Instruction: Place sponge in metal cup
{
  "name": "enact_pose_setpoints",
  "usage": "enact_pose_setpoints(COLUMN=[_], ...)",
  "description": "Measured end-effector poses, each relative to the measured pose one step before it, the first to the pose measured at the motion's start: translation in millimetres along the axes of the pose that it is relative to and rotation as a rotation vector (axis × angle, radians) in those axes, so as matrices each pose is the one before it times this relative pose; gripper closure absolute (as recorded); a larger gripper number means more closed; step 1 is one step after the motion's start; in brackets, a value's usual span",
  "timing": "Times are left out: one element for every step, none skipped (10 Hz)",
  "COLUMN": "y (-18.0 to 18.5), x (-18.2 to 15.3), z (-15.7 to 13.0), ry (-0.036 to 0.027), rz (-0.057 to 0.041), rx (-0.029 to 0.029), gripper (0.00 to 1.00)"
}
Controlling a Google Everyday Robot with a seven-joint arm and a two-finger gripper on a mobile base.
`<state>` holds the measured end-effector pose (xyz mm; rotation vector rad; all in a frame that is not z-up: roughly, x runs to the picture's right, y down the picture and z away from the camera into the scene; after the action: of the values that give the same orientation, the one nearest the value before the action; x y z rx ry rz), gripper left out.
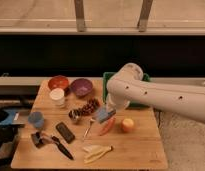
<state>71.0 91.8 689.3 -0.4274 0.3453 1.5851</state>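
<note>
The blue-grey sponge (102,116) hangs in my gripper (106,111), which is shut on it well above the wooden table (136,150). The gripper is at the table's middle, above the red pepper (107,126). The small shiny metal cup (74,116) stands on the table to the left of the sponge, next to the dark grapes (89,107). My white arm (146,95) reaches in from the right and hides most of the green bin (106,76).
An orange bowl (58,81), a purple bowl (82,87) and a white cup (57,97) stand at the back left. A blue cup (36,120), a black remote-like bar (65,132), a black tool (48,141), a spoon (88,129), a banana (96,151) and an orange fruit (128,124) lie around.
</note>
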Motion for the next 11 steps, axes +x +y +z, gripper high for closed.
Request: enact_pose_setpoints(y=[10.76,6.88,10.62,15.01,14.3,10.23,2.35,-3.23,0.45,2.1,-1.24], x=[-7.98,-4.85,-5.72,-5.99,-4.78,0.11,-0.12,0.84,-0.07,-0.31,0.03], z=[1.74,1.82,3.22,4.05,3.67,2.29,0.45,-0.3,0.18,0.11,-0.12], ry=[-0.00028,0.0022,0.00325,0.0047,0.0063,0.01052,0.00086,0.00211,-0.00009,-0.00038,-0.00032], rz=[-0.02178,-0.01176,-0.01668,-0.02416,-0.03154,-0.03313,-0.00615,0.00391,-0.00087,-0.00323,0.00199], rx=[-0.00451,-0.00226,-0.00355,-0.00637,-0.00749,0.00327,-0.00092,0.00468,-0.00033,-0.00175,0.00075], gripper=[1.0,1.0,1.0,1.0,1.0,1.0,1.0,1.0,1.0,1.0,1.0])
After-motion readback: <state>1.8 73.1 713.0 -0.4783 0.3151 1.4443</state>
